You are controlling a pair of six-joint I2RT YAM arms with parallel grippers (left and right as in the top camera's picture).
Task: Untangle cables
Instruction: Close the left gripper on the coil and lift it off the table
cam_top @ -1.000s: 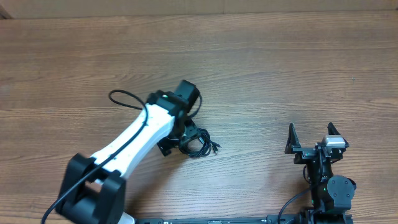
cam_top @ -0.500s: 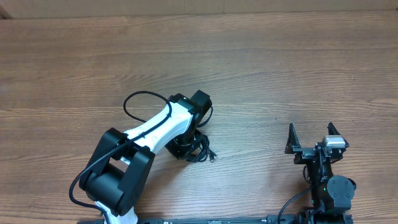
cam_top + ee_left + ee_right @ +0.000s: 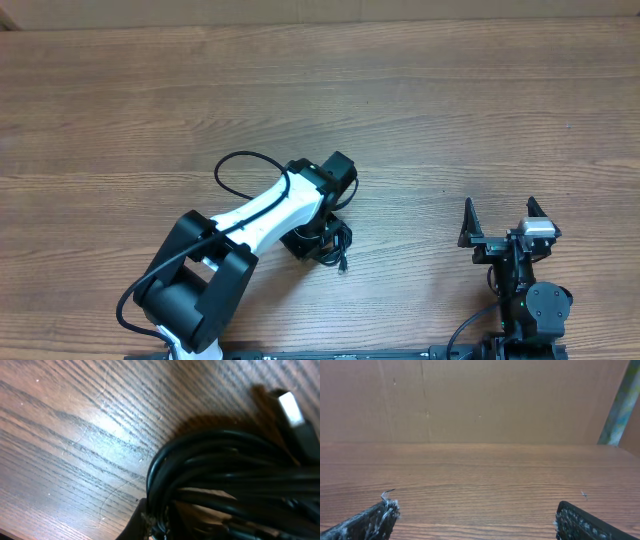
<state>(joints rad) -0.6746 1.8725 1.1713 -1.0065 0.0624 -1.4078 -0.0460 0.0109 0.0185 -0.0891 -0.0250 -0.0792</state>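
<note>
The cables [image 3: 340,247] lie as a small black tangle on the wooden table [image 3: 450,110], just left of centre. My left gripper [image 3: 323,238] is pressed down on the tangle and is shut on it. Up close, in the left wrist view, the cables [image 3: 225,477] fill the lower right as a bunch of looped cords, with one dark fingertip [image 3: 137,522] against their left side. A plug end [image 3: 291,407] sticks out at the upper right. My right gripper [image 3: 500,222] stands open near the front right edge, its fingers [image 3: 375,522] wide apart with only bare wood between them.
The left arm's own thick black wire [image 3: 238,165] loops out over the table behind the arm. A brown cardboard wall [image 3: 480,400] stands along the table's far edge. The right arm's base [image 3: 530,300] sits at the front right.
The left arm has swung to the right and lowered onto the tangle, and its gripper has shut on the cables. The tangle has shifted slightly toward the front. The right arm has not moved.
</note>
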